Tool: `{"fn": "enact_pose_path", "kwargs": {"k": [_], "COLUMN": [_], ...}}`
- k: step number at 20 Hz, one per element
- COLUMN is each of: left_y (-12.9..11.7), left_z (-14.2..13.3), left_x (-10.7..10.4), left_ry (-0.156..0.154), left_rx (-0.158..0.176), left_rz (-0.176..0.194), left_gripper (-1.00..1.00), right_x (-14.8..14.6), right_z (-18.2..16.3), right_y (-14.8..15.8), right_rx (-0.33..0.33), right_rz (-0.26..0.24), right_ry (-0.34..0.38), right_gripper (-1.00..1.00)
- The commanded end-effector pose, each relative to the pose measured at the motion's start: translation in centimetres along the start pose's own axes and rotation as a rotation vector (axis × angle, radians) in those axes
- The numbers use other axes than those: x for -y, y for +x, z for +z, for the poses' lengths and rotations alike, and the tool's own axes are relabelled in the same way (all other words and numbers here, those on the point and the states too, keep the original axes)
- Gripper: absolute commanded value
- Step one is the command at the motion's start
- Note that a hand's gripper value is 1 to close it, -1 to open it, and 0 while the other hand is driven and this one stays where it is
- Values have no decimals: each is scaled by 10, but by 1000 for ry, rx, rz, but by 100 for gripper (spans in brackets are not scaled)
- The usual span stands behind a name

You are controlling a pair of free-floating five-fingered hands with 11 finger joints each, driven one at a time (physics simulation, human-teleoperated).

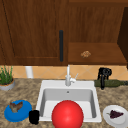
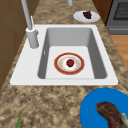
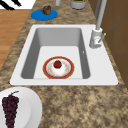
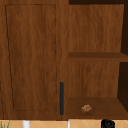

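- A kitchen with a speckled stone desk (image 1: 25, 90), a white sink (image 1: 50, 83) set into it and a brown wall cabinet (image 1: 32, 30) above.
- The right hand (image 1: 104, 73) hangs at the back right of the sink, with a dark part reaching down onto a green bottle (image 1: 112, 83). I cannot tell whether its fingers are spread or curled.
- The green bottle is held on its side above the desk, right of the faucet (image 1: 68, 77).
- The left hand (image 1: 34, 116) is at the sink's front left corner, just beside a blue plate (image 1: 21, 113) that carries a brown piece of food. Its fingers cannot be made out.
- In the sink lies a red-rimmed plate (image 2: 60, 68) with a red fruit (image 2: 70, 62) on it.
- A white plate (image 1: 110, 119) with dark grapes (image 1: 116, 114) sits at the front right.
- A potted plant (image 1: 6, 78) stands far left.
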Motion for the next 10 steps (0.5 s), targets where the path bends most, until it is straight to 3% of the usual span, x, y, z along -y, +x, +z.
{"fn": "enact_pose_path", "kwargs": {"k": [1, 10], "left_y": [0, 0], "left_z": [0, 0], "left_x": [0, 0], "left_ry": [0, 0], "left_rx": [0, 0], "left_rz": [0, 0], "left_gripper": [0, 0], "right_x": [24, 79], "right_z": [19, 61], "right_y": [10, 38], "right_rx": [-13, -26], "right_rz": [21, 42], "right_ry": [-4, -6], "right_gripper": [100, 100]}}
